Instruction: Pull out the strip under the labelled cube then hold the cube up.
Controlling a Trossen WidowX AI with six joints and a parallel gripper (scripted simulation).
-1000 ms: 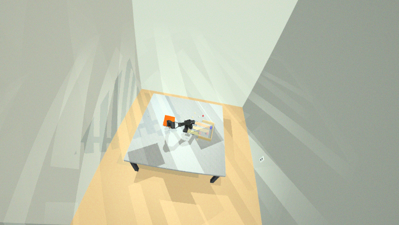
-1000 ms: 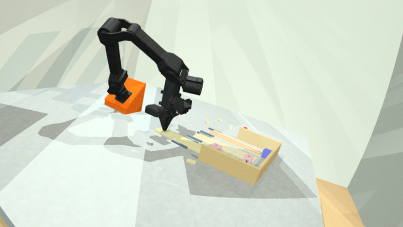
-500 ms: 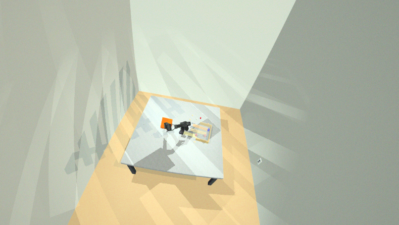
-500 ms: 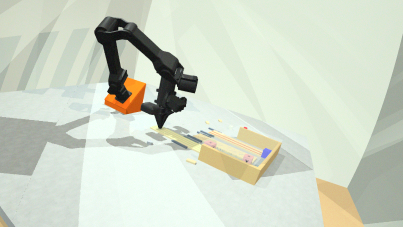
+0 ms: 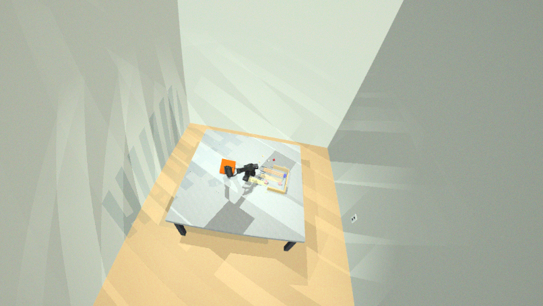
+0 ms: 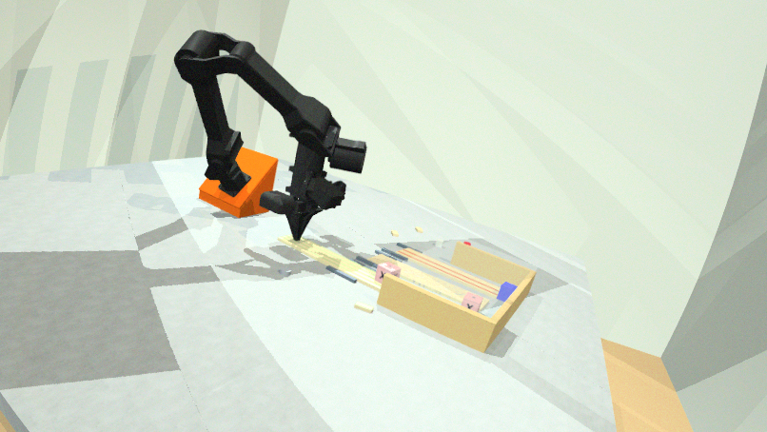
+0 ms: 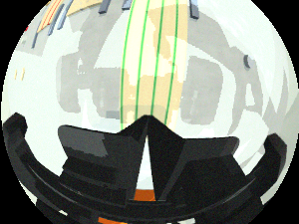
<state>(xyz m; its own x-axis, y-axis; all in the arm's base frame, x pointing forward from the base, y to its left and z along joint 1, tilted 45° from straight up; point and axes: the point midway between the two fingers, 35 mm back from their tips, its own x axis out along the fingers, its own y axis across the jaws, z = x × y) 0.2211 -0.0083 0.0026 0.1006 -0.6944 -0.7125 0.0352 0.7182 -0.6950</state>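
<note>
1. The table [image 6: 322,375] carries an open wooden tray [image 6: 437,313] at the right, with strips running out of its near-left side.
2. The arm's gripper [image 6: 298,235] presses point-down on the near end of the green-lined strip [image 7: 150,62], jaws clenched tight with nothing between them.
3. The labelled cube [image 6: 387,271] rides this strip at the tray's mouth; another pink cube [image 6: 472,301] sits deeper inside.
4. Dragging well likely means steady downward pressure and a straight pull along the strip, avoiding neighbouring strips.
</note>
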